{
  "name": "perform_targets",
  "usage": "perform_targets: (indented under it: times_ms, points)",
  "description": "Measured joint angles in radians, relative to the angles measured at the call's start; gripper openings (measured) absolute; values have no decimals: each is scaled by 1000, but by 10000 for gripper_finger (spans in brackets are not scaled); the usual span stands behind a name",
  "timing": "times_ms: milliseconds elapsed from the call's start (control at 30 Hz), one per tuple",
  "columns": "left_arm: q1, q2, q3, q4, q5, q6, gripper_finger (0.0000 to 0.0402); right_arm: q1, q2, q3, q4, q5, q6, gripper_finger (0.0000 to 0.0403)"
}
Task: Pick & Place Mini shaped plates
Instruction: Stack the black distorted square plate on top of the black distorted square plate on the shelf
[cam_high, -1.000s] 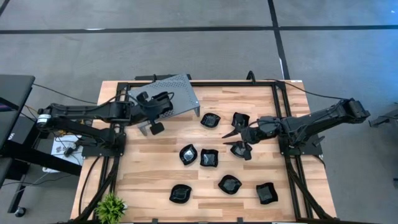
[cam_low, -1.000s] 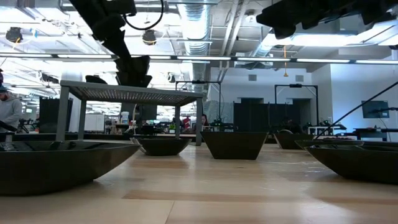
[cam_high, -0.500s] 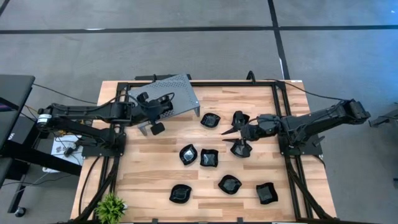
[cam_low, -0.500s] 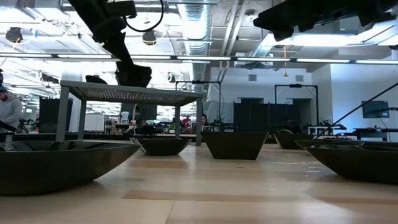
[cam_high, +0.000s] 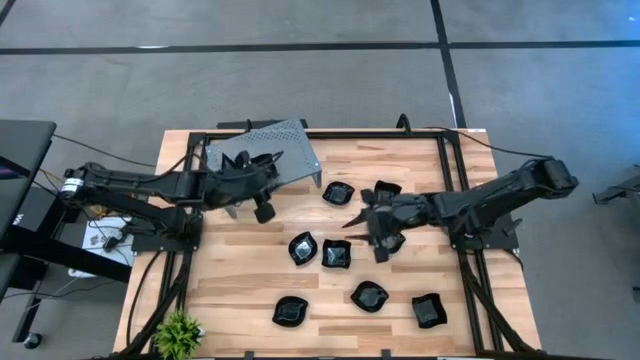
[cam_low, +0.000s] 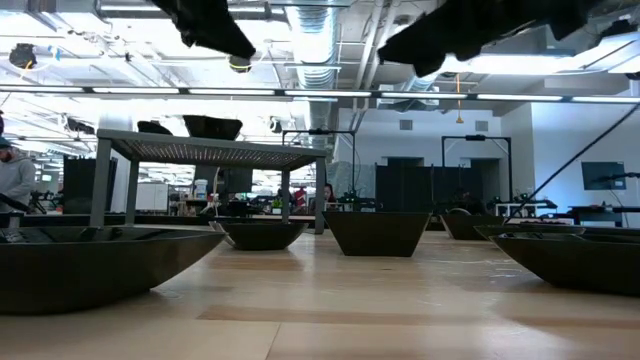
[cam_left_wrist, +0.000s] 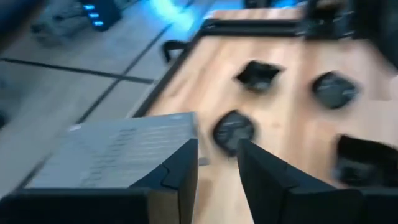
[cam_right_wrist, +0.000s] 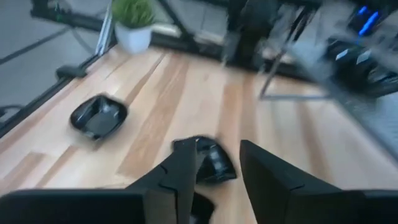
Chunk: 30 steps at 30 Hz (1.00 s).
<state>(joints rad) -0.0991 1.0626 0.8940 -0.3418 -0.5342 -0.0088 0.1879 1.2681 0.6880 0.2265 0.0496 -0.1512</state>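
Left end effector (cam_high: 262, 172) empty, jaws apart, at perforated stand (cam_high: 285, 140) edge. Right end effector (cam_high: 362, 228) parted, empty, over mini plates (cam_high: 336, 254) mid-table (cam_high: 240, 270). Risk: glossy rim slips, or neighbour plate (cam_high: 302, 248) gets nudged.

Bare wooden tabletop (cam_high: 245, 270) lies open on the near left. The grey perforated metal stand (cam_high: 270, 152) blocks the far left, and small glossy black dishes (cam_high: 336, 254) crowd the centre and near right.
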Motion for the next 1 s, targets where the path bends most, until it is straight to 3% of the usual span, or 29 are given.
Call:
perform_targets:
  times_ms: [167, 367, 533, 633, 833, 1000]
  points:
    - [-90, 0, -9, 12, 72, -106, 106, 61, 161, 113, -94, 0, 58, 152]
    - [-189, 0, -69, 18, 89, -154, 104, 154, 333, 215, -166, 11, 183, 185]
    - [-225, 0, -128, 70, 88, -155, 104, 207, 459, 271, -235, 153, 240, 195]
    - [-228, 1, -158, 109, 88, -156, 104, 216, 510, 295, -270, 211, 254, 196]
    - [-228, 0, -202, 181, 87, -165, 104, 208, 570, 330, -364, 214, 334, 185]
    - [-228, 0, -207, 195, 87, -196, 104, 198, 568, 334, -375, 217, 329, 146]
